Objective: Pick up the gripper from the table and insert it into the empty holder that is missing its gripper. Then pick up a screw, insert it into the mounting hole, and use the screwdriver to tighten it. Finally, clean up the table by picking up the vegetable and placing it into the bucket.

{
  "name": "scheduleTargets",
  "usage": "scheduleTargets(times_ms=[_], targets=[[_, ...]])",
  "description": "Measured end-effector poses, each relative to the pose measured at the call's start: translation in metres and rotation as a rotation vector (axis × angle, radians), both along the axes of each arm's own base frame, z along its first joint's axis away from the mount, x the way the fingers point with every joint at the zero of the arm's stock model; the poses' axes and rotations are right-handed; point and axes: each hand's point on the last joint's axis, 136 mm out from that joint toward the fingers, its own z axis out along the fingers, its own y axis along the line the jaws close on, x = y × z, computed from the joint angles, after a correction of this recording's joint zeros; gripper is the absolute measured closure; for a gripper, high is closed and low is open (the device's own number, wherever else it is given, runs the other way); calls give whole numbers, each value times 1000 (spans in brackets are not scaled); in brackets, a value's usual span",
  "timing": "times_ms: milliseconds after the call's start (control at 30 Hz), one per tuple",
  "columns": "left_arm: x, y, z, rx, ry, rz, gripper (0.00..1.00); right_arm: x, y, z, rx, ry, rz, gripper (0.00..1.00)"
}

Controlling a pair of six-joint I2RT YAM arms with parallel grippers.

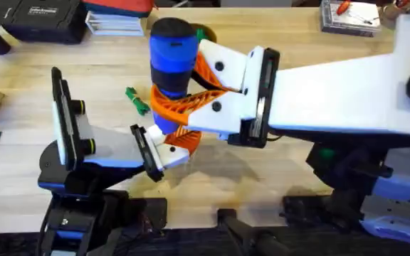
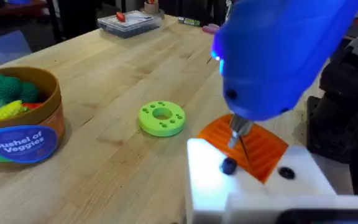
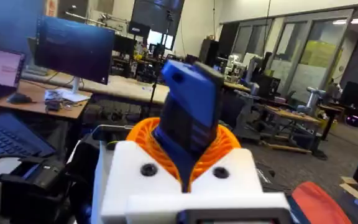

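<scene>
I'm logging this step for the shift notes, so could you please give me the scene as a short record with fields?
right gripper: shut on the screwdriver, held upright
screwdriver bit: pointing down at the orange-and-white gripper part, beside a dark screw
left gripper: shut
vegetable: lying on the table, left of the screwdriver
bucket: holds toy veggies
green disc: on the table beside the bucket

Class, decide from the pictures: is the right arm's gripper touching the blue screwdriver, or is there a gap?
Touching. The right wrist view shows the screwdriver wedged between the right gripper's orange pads; overhead, the same pads wrap its barrel with no gap.
</scene>
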Motion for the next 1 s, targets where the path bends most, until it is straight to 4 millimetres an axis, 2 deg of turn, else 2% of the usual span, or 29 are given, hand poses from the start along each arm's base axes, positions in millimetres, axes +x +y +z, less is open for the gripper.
scheduleTargets(times_ms=[367, 567, 1000], targets=[[0, 0, 0, 0, 0, 0, 997, -5, -1, 7, 31, -23, 10, 972], [0, 0, 0, 0, 0, 0, 997, -5, 10, -5, 0, 2, 29, 972], [0, 0, 0, 0, 0, 0, 997, -6, 9, -2, 11, -21, 24, 972]])
